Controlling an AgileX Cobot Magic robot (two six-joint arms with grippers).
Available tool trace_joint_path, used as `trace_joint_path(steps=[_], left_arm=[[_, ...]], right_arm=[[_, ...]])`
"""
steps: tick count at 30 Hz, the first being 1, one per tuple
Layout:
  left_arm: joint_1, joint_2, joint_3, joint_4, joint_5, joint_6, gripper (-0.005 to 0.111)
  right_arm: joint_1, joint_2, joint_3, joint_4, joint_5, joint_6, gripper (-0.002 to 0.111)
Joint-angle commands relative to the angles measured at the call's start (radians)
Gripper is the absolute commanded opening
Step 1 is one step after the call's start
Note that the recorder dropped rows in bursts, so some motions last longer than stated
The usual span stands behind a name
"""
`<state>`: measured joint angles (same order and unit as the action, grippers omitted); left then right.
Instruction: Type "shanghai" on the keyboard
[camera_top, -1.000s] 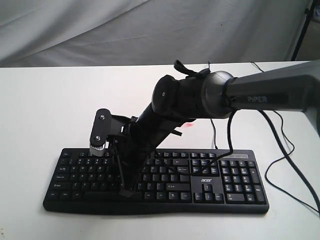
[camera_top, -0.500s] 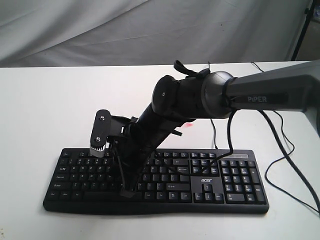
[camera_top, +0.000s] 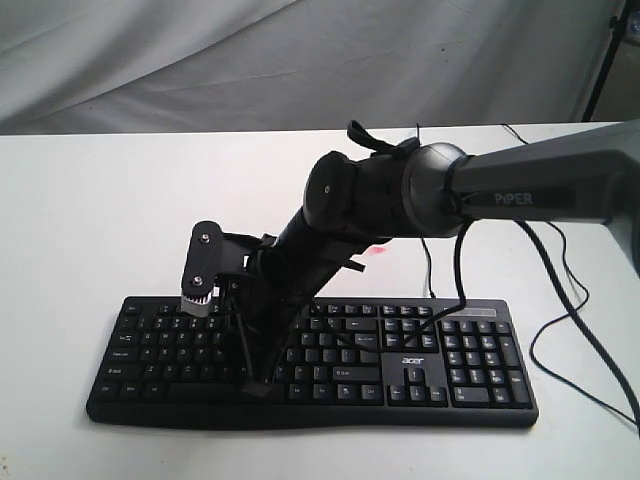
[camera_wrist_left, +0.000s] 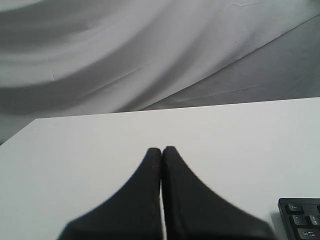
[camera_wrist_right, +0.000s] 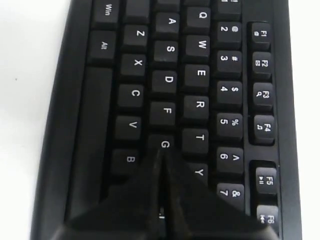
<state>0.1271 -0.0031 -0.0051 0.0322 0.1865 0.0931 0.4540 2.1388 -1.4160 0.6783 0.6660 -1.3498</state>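
The right end effector (camera_wrist_right: 161, 152) is pinching shut, holding nothing, its tip pointing at the G key (camera_wrist_right: 165, 144). The keyboard (camera_top: 450, 370) is lying on the tabletop (camera_top: 100, 200), low in the frame. I think "hai" is waiting; no typed letters are showing.

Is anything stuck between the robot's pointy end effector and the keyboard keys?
Nothing visible. The right end effector, tips closed, sits directly over the keyboard at the G key, with no object between.
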Motion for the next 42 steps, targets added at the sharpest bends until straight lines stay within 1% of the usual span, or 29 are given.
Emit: trace_joint_path(steps=[1,14,25,32,42], left_arm=[[-0.004,0.003,0.005,-0.001,-0.006,-0.003,0.001],[-0.004,0.003,0.005,-0.001,-0.006,-0.003,0.001],[-0.004,0.003,0.005,-0.001,-0.006,-0.003,0.001],[-0.004,0.003,0.005,-0.001,-0.006,-0.003,0.001],[-0.004,0.003,0.005,-0.001,-0.006,-0.003,0.001]], right_arm=[[-0.014,0.021,0.000,0.005,0.012,-0.028,0.000],[-0.014,0.035,0.000,0.008,0.015,-0.032,0.000],[-0.014,-0.041,-0.001,0.044,0.008,-0.029,0.000],[-0.014,-0.041,-0.005,0.057,0.012,-0.025,0.000],[0.016,-0.038,-0.005,0.083,-0.062,0.016,0.000]])
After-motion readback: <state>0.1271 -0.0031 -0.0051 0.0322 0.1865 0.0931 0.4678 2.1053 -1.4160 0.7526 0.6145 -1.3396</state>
